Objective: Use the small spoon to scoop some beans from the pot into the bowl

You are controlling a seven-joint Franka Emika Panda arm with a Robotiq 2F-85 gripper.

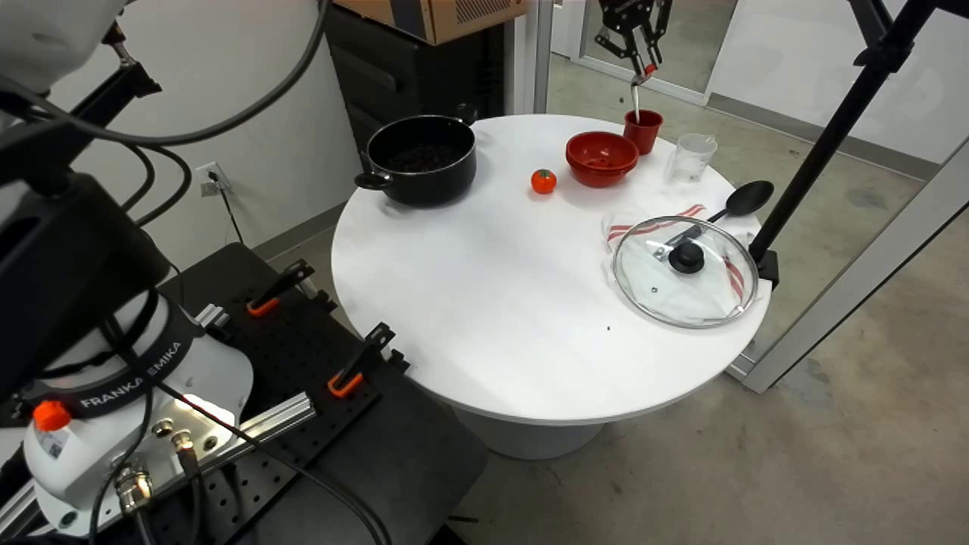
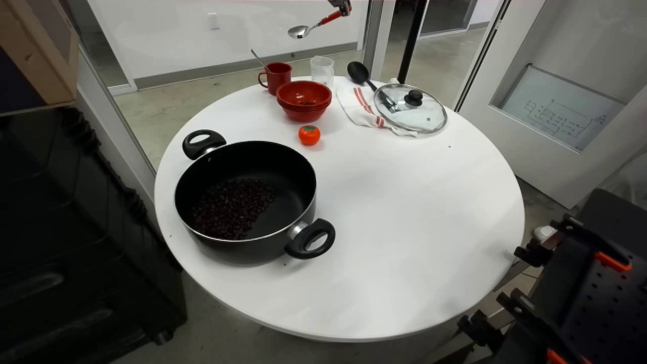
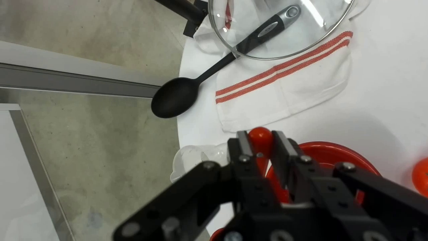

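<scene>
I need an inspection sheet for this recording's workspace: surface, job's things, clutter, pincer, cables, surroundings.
Surface: white round table, dark specks on it.
Job's things: small spoon held in the air; pot uncovered, dark beans inside; bowl atop a red stack, small dark bits in it, unclear what.
Clutter: tomato-like ball; red mug holding a thin utensil; clear container; striped towel; black spoon, head past the table edge in the wrist view; glass lid over its handle.
Pincer: shut on the small spoon's red handle.
Cables: several loops around the robot base.
Surroundings: black cabinet, brown box on it.
</scene>
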